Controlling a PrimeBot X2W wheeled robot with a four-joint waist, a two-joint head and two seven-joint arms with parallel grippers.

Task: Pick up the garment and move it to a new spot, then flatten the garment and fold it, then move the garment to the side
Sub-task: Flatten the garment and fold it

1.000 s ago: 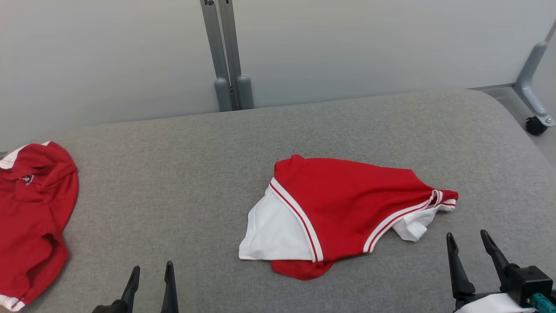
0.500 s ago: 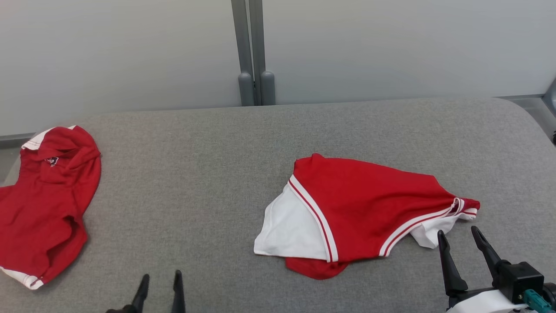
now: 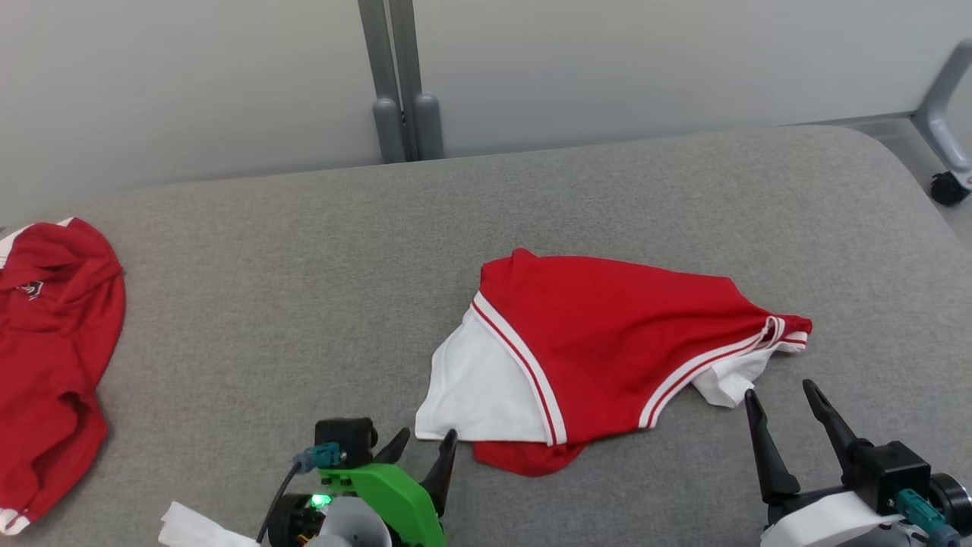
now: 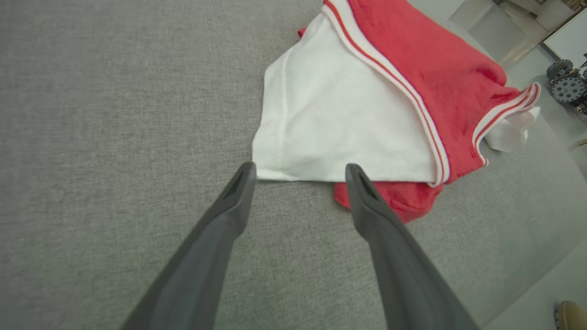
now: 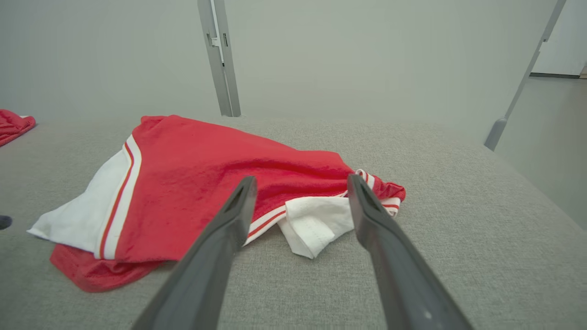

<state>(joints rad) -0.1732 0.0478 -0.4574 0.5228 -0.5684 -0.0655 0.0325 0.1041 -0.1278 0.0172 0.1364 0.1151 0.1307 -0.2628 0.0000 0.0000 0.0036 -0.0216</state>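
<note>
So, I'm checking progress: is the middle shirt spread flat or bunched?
Bunched. The shirt lies in overlapping layers: red cloth pokes out beneath the white panel, and its right end is gathered.

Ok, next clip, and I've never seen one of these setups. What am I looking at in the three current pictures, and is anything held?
It is a wheeled robot with two arms, each ending in a pair of long dark jaws. One picture comes from a camera on its head, looking down at a grey padded table. The other two come from its wrists, looking along each arm's own jaws. In the middle lies a rumpled red and white garment; a second red garment lies at the table's left edge. The left jaws stand open at the middle garment's white near corner, and the right jaws stand open by the white flap at its right end. Nothing is held.
</note>
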